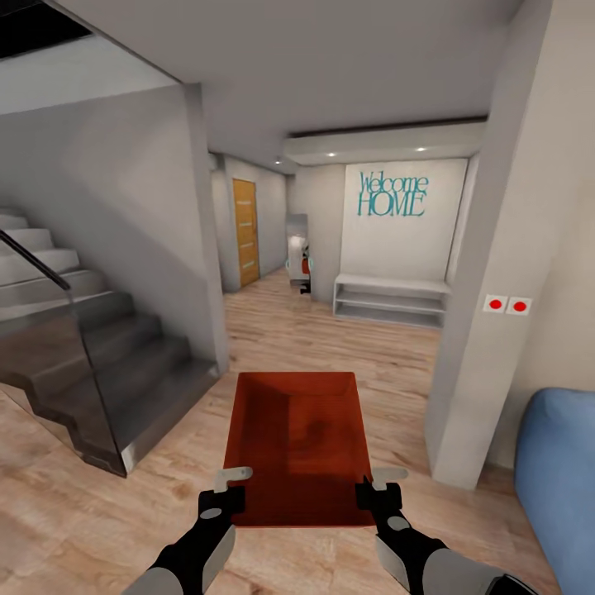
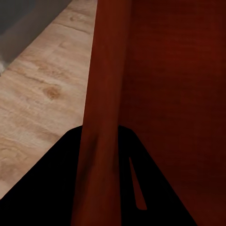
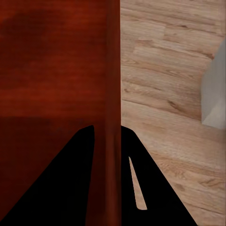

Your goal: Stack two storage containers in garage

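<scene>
Ahead of the robot a hallway opens between a grey pillar (image 1: 207,240) on the left and a pale wall corner (image 1: 479,314) on the right. Beside the pillar a staircase (image 1: 91,355) with dark steps and a glass side panel climbs away to the left. On the right wall sit two white switches with red dots (image 1: 506,305), and below them the edge of a blue cushioned seat (image 1: 558,487) pokes into the head view. Further down the passage stand a low white shelf unit (image 1: 390,299), teal lettering reading "Welcome HOME" (image 1: 393,194) on the wall above it, an orange-wood door (image 1: 245,231) on the left side, and a narrow mirror-like panel (image 1: 297,248) (what it reflects is too small to make out).

The floor (image 1: 330,330) is light wood plank throughout, running from under the robot down the hall; the ceiling is plain with small recessed lights.

One storage container (image 1: 299,446), orange-red and lidless, is carried level in front of the robot above the planks, its long axis pointing down the hall. The left gripper (image 1: 223,500) is clamped on the container's left wall near the close corner, and the left wrist view shows that wall (image 2: 101,117) running between the dark fingers. The right gripper (image 1: 378,494) is clamped likewise on the right wall (image 3: 113,94), with the wood floor beyond it.
</scene>
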`<state>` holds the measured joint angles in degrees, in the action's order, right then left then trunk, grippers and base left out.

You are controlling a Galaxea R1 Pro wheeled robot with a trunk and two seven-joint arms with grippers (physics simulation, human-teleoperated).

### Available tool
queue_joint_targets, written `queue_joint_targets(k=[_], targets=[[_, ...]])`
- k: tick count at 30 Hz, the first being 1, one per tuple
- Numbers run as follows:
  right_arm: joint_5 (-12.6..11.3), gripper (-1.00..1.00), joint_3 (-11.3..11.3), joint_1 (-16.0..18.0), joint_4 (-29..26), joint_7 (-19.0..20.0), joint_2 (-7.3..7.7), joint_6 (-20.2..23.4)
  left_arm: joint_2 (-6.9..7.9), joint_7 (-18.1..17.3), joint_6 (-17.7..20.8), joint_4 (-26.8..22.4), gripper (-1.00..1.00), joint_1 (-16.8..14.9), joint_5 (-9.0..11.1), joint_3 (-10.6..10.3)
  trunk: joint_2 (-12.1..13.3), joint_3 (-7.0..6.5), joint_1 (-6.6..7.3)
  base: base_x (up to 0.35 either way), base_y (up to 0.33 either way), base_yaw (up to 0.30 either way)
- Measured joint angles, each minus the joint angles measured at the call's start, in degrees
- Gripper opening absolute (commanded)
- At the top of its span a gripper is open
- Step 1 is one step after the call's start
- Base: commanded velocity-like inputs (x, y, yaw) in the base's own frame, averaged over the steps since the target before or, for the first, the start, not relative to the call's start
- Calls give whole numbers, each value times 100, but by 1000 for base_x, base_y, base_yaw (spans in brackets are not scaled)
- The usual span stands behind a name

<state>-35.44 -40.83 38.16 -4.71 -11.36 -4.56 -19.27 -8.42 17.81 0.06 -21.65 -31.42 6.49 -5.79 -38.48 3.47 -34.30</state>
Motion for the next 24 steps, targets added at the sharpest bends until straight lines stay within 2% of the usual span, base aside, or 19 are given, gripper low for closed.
queue_joint_targets(k=[18,24], targets=[[15,-100,3,0,-4,-17,-4,1,2,3,-2,-3,-100,0,9,-4,0,0,0,321,0,-1],[10,-100,-1,-1,-2,-31,-10,-14,3,1,-2,-7,-100,-2,-4,-1,1,0,0,321,0,-164]])
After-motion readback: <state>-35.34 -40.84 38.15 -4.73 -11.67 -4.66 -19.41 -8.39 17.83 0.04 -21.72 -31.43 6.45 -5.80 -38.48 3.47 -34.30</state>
